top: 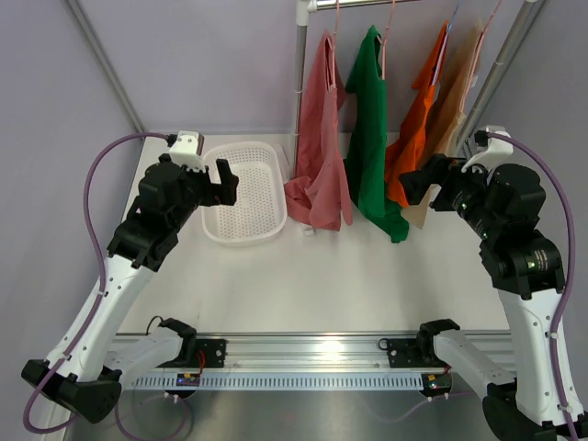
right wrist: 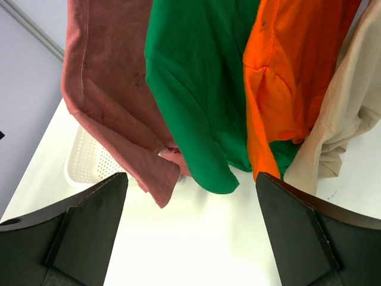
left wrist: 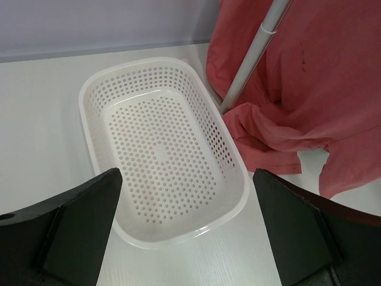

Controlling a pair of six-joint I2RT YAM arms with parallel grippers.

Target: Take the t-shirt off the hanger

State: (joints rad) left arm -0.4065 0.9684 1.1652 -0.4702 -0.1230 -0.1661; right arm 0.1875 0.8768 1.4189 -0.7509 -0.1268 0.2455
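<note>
Four shirts: pink t-shirt point(top: 317, 147), green t-shirt point(top: 370, 129), orange t-shirt point(top: 418, 119), beige t-shirt point(top: 457, 96), left to right, all on hangers point(top: 335, 20)
Rail: rack rail point(top: 404, 4) across the back of the table point(top: 367, 276), every hanger hooked over it
Target shirt: cannot tell which of the four; none is off its hanger
Pink t-shirt: nearest the upright pole point(top: 299, 83), lower hem bunched on the table just beside the basket
Green t-shirt: hangs between pink and orange, bottom corner down at the tabletop
Orange/beige: pressed together at the right end; hangers mostly hidden
Basket: white perforated basket point(top: 241, 238), back left of the table, nothing in it
Left gripper: left gripper point(top: 223, 181) raised over the basket's near-left side, jaws spread wide, gripping nothing
Left wrist view: fingers point(left wrist: 89, 220) frame the basket rim point(left wrist: 178, 238); pink cloth point(left wrist: 297, 89) and pole point(left wrist: 247, 65) at upper right
Right gripper: right gripper point(top: 415, 184) raised, pointed at the lower edges of the orange and beige shirts, jaws spread wide, gripping nothing
Right wrist view: fingers point(right wrist: 83, 232) sit below the four hems; no contact with cloth visible
</note>
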